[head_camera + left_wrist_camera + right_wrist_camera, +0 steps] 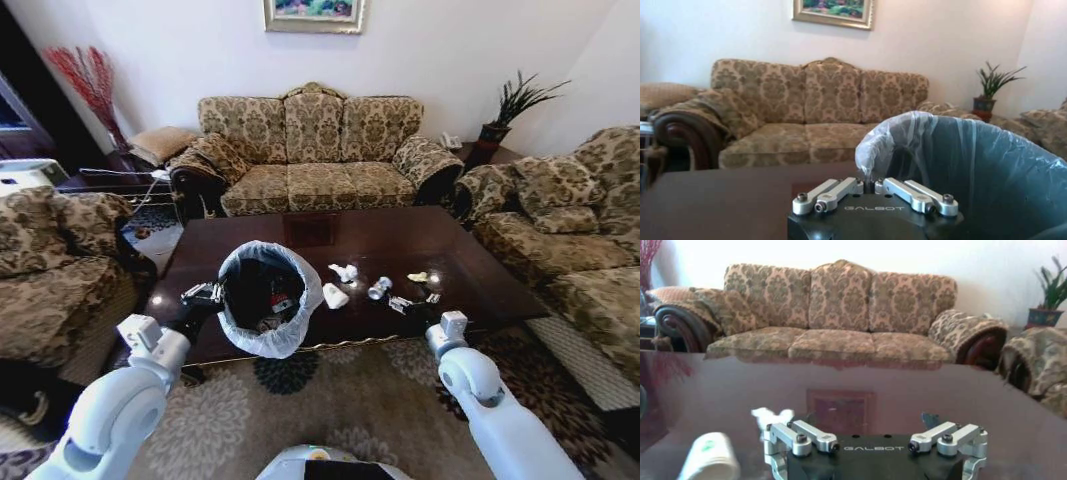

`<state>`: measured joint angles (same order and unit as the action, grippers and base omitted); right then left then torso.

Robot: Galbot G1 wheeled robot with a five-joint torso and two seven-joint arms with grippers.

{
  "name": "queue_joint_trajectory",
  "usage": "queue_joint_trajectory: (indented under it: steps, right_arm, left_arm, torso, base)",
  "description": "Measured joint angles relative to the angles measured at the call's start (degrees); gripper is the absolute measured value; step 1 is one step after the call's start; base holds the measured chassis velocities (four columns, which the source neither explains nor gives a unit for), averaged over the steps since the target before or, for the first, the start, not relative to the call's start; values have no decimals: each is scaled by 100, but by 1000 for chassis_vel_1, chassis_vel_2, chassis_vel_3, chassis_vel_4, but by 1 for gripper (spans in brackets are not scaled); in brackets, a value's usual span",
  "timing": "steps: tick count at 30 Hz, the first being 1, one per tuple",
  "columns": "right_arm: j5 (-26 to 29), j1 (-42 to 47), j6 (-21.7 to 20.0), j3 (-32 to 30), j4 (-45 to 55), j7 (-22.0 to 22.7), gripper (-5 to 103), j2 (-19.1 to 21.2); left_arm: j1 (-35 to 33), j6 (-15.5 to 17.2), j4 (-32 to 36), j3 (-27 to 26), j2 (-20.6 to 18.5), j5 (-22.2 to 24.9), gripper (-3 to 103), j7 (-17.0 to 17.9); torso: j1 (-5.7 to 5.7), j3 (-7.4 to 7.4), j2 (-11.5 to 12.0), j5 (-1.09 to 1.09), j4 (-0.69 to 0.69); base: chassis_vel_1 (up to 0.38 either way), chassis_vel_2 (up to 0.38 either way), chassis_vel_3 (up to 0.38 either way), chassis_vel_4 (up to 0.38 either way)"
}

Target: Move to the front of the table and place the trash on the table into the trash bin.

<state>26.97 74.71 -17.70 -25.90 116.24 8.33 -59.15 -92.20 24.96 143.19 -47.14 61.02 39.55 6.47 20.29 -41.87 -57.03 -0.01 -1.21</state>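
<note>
In the head view, a large low rectangular coffee table of glossy dark brown wood (330, 240) is being faced from its near long edge, with a patterned beige three-seat sofa (315, 150) beyond its far side. A small round black trash bin lined with a translucent white plastic bag (268, 298) is being held up at the table's near left part by the left gripper (203, 294), whose fingers are being pressed together on the bag-covered rim at the bin's left side. Inside the bin, a scrap with a red label is being shown among other bits. To the right of the bin, trash is lying scattered on the tabletop: a crumpled white paper wad (344, 271), a white paper cup on its side (335, 296), a silvery crushed piece (379, 288), a yellowish scrap (418, 277) and small pieces near the right gripper (428, 312), which is being kept low over the near right edge. In the left wrist view, the left gripper (870, 187) is being seen pinched on the bag rim of the bin (960, 165). In the right wrist view, the fingers of the right gripper (877, 442) are being held wide apart above the tabletop (907, 390), with the white cup (710, 460) near on the left side and the white wad (770, 415) just behind one finger.
</note>
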Motion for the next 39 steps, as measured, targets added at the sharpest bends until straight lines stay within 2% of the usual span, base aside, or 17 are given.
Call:
queue_joint_trajectory:
  steps: [7,12,14,18,28,39]
  right_arm:
    - [-93,109,257,-20,7,-18,100,14]
    - [-206,202,345,-26,23,-65,100,-45]
    - [-263,262,375,-38,33,-100,100,-79]
    - [-306,350,400,-67,35,-151,100,-132]
    - [-304,354,405,-54,-114,-210,100,-331]
    - [-513,225,350,190,-182,-313,100,-449]
  left_arm:
    - [-135,16,17,-6,208,-133,3,-17]
    - [-241,13,18,-29,356,-306,3,2]
    - [-292,12,17,-30,439,-412,3,11]
    - [-340,3,17,-21,543,-554,3,18]
    - [-383,-168,16,4,569,-720,3,-65]
    - [-375,-181,13,8,575,-731,3,-75]
  torso:
    - [1,0,0,6,3]
    - [-4,1,-1,4,0]
    - [-3,1,0,-10,-2]
    - [-2,1,0,-1,-6]
    - [-2,1,0,2,3]
    - [-3,1,-1,1,0]
  base:
    - [-254,-253,289,278]
    - [19,-31,64,75]
    - [128,124,21,36]
    - [158,163,48,26]
    - [33,47,54,44]
    - [-29,44,36,-29]
